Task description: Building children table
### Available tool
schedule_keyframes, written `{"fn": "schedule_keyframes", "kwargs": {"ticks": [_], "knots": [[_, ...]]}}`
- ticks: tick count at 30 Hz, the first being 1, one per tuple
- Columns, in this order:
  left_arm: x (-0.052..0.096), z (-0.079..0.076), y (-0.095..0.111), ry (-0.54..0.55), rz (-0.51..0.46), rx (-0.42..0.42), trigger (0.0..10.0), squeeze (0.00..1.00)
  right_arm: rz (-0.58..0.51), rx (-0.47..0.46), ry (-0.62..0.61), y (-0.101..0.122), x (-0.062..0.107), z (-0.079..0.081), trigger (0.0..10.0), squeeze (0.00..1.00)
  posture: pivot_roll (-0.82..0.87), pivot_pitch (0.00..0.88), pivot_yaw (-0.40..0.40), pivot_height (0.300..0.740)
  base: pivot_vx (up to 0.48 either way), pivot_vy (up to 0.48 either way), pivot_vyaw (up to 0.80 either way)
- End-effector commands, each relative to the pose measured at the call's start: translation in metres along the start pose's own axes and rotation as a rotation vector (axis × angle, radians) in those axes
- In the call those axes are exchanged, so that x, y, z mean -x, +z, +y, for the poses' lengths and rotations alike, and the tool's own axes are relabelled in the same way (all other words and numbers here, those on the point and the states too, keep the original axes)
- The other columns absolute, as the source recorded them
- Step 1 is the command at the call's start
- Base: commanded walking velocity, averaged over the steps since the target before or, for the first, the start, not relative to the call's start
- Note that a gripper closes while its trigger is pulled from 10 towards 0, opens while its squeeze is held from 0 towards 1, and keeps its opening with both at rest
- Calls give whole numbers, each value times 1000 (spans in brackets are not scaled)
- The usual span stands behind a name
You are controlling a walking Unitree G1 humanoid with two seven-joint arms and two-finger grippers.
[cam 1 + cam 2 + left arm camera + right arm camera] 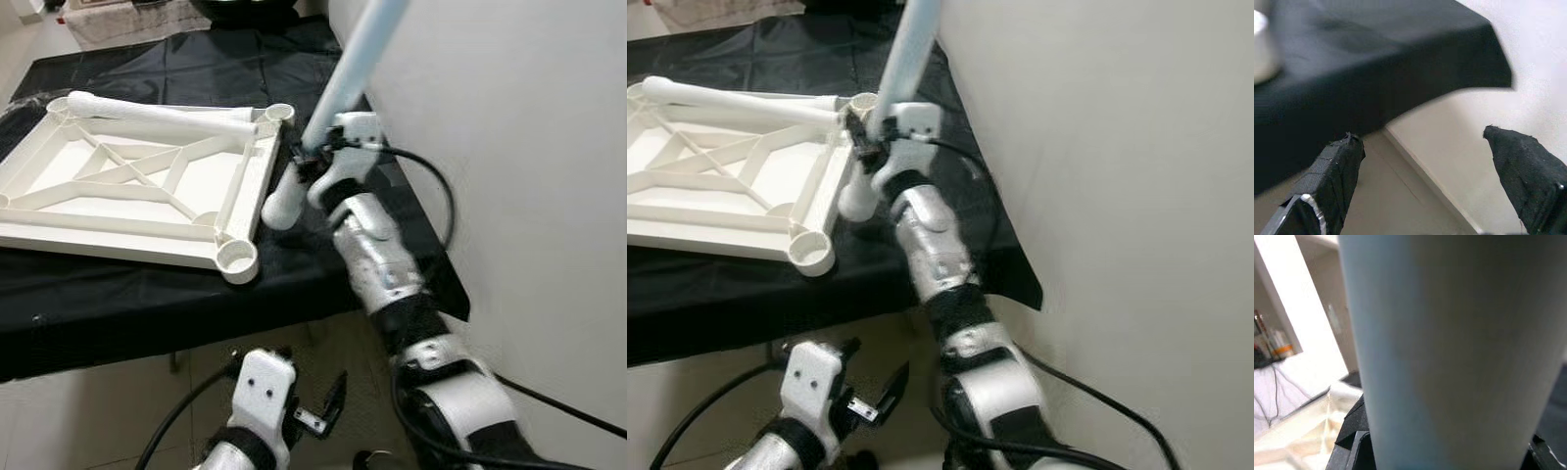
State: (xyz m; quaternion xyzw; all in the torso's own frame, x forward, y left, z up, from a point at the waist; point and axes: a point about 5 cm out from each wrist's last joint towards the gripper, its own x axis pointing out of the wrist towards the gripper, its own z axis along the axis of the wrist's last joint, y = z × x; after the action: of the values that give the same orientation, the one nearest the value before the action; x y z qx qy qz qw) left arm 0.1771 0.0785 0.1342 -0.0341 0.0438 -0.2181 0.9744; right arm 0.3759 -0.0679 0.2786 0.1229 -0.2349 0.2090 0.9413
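Black cloth (pixel 147 284) covers the low surface, which stands against a white wall (pixel 529 147) on the robot's right, with pale floor (pixel 88 411) below its front edge. On the cloth lies the white tabletop (pixel 137 181), turned underside up so its ribs and crossed braces show, with round sockets at its corners; the nearest corner socket (pixel 237 257) sits close to the surface's front edge. 1 white table leg (pixel 157 116) lies flat across the far side of the tabletop, its end near the far right socket (pixel 279 113).

The right claw (pixel 312 157) is clenched around a 2nd table leg (pixel 353 69), a pale tube held steeply tilted, leaning up and away toward the wall. Its rounded lower end (pixel 279 208) is just beside the tabletop's right edge, between the 2 right-hand sockets; whether it touches the cloth cannot be told. In the right wrist view the tube is pressed close between the black fingers (pixel 1352 431).

The left claw (pixel 323 401) hangs low in front of the surface, over the floor, its fingers (pixel 1332 171) spread apart and gripping nothing.
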Motion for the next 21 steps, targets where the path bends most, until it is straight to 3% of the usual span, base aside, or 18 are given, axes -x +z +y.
{"fn": "schedule_keyframes", "kwargs": {"ticks": [1, 9, 21], "knots": [[2, 2, -7, 24, 30, -7, 10000, 0, -7, -21, 34, 1, -1, 11, 10000, 0, -21, 137, 0, 740, 0, 0, 800], [-6, 20, -2, 124, -19, -74, 10000, 0, -35, 18, -40, 12, 10, -13, 10000, 0, -25, 72, 7, 740, 0, 0, 800], [-15, 50, 29, 337, -158, -139, 10000, 0, 12, 22, -48, 4, 28, -18, 10000, 0, -27, 18, 8, 740, 0, 0, 795]]}}
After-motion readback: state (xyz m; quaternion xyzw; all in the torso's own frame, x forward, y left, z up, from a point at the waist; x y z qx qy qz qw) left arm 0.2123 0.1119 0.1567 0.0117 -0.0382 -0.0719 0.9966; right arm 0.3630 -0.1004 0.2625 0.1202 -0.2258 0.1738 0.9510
